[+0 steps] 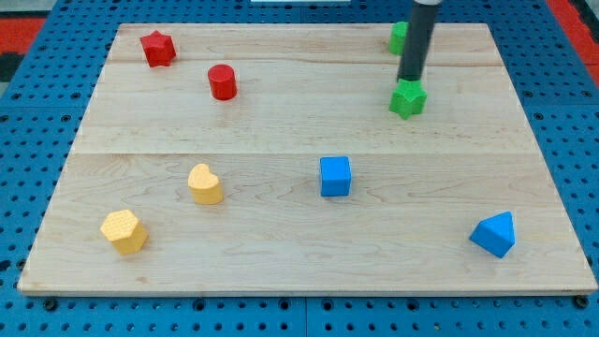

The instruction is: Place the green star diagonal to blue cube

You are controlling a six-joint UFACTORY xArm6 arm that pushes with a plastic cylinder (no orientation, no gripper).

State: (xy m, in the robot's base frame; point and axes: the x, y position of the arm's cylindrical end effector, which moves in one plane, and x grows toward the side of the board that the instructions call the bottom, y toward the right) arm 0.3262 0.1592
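Observation:
The green star (pixel 407 98) lies on the wooden board at the view's upper right. My tip (pixel 409 80) stands right at the star's top edge, touching it or nearly so. The blue cube (pixel 335 176) sits near the board's middle, below and to the left of the star, well apart from it. The rod rises from the tip up out of the view's top.
A second green block (pixel 399 37) sits behind the rod at the top edge, partly hidden. A red star (pixel 158 48) and a red cylinder (pixel 222 81) are at the upper left. A yellow heart (pixel 205 183) and a yellow hexagon (pixel 124 231) are at the lower left. A blue triangular block (pixel 495 234) is at the lower right.

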